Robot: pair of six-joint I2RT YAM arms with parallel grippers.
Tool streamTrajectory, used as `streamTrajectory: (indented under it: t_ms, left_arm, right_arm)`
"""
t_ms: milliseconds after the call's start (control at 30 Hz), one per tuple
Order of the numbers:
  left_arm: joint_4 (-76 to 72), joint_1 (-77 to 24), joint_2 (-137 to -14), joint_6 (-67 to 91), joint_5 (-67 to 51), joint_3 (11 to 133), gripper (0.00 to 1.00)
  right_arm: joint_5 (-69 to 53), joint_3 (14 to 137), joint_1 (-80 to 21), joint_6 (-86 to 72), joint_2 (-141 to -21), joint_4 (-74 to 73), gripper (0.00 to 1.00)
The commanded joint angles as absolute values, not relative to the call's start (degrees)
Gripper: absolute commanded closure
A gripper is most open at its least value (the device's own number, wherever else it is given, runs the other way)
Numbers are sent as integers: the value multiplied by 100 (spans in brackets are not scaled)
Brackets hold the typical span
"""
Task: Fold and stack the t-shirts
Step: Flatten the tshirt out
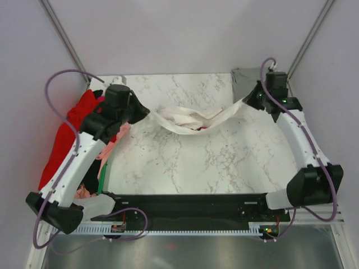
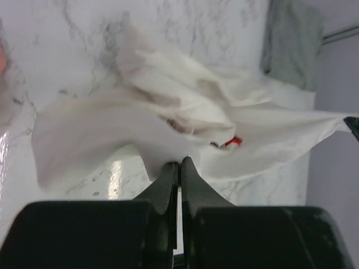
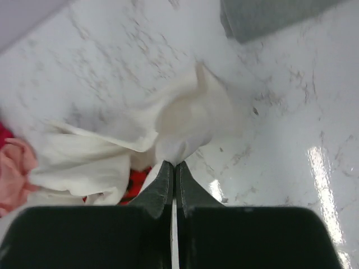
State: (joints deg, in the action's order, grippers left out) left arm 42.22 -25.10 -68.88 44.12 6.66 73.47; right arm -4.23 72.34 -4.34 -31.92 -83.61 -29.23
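Two grippers share one garment: the left gripper point(image 2: 179, 166) has its fingers pressed together on a fold of the white t-shirt point(image 1: 190, 119), and the right gripper point(image 3: 175, 166) is likewise closed, pinching the opposite end of the same cloth. We read this as a spreading grasp. With one pinch at each end, the cloth hangs as a sagging band between the two grippers, its bunched middle resting on the bench point(image 1: 224, 168). The band is not taut, and the cloth directly ahead of the left gripper is crumpled in several layers, so we judge the shirt not flat enough to fold. A small red patch point(image 2: 234, 140) shows among those folds; we cannot tell whether it is a label, a print or another garment. A grey t-shirt point(image 3: 269, 17) lies flat just beyond the right gripper, apparently marking the place for the stack. The pile of t-shirts point(image 1: 73, 131), red, pink and green, lies behind the left gripper on its outer side, unfolded. We judge the task to be at an early stage. The next move calls for drawing the grippers apart evenly, and a thin pinch may slip.
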Motion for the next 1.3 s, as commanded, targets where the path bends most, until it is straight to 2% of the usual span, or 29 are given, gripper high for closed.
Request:
streamTrajectory:
  t_ms: [0,200,333,533,833,967,1067,1267]
  left_arm:
    - [4684,-2470,-6469,4061,1186,8637,98]
    - [4939,-2470,-6434,3666,1477,11149,98]
    - [4878,-2470,-6346,2991,1337,12101,98]
    - [4044,-2470,-5872,2312,363,12480,98]
    - [2824,-2461,-5414,2320,-1325,12911,98]
    - [2461,-2426,-5379,2145,-1336,12972,98]
    - [2627,-2426,-5598,2083,-862,13034,98]
    - [2830,-2426,-6615,1811,-502,12798,98]
  right_arm:
    - [-194,8681,-273,-3313,-7402,-4004,100]
    - [648,10764,-114,-3366,-6760,-5192,100]
    - [1194,11618,-114,-3393,-6190,-5440,100]
    - [1336,12050,-114,-3445,-5311,-5441,100]
    - [1502,12471,-132,-3094,-4246,-5089,100]
    - [1477,12516,-132,-2971,-4341,-5098,100]
    - [1608,12226,-123,-2988,-4517,-5089,100]
    - [1924,11726,-123,-2690,-5535,-4957,100]
